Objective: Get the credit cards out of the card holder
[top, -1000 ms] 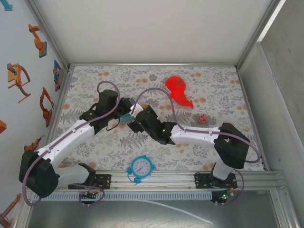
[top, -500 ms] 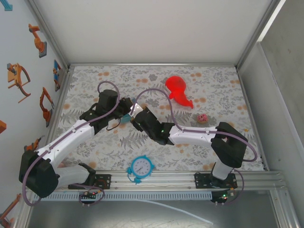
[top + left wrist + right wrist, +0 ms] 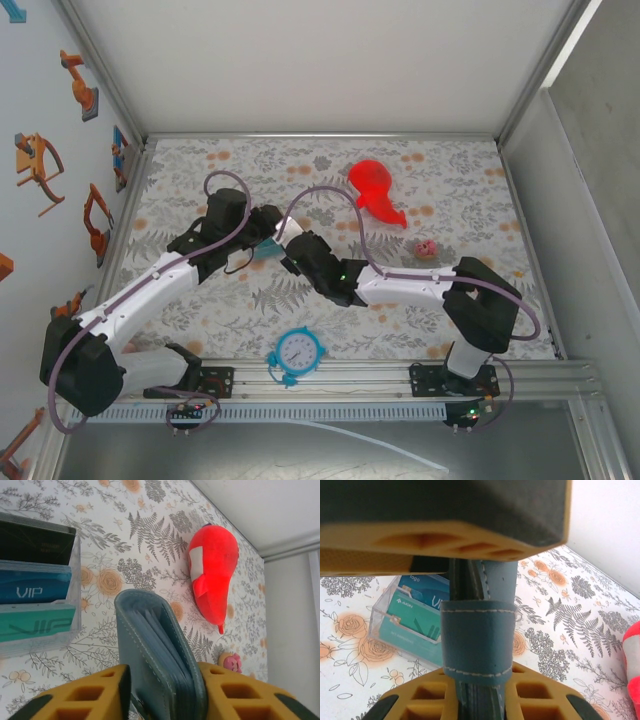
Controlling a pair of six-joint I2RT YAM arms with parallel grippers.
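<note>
Card holder [image 3: 155, 650], slate blue, held off floral table [image 3: 150, 540] left of centre, left gripper [image 3: 162, 682] opening with yellow fingers [image 3: 85, 695] around it, right gripper [image 3: 476, 615] narrow on its stitched strap [image 3: 477, 640]. Clear card rack [image 3: 76, 585] near; red toy [image 3: 215, 575] far and right.

Card holder [image 3: 150, 645] lower end cut by bottom edge; clear card tray [image 3: 35, 644] cropped at left edge.
</note>
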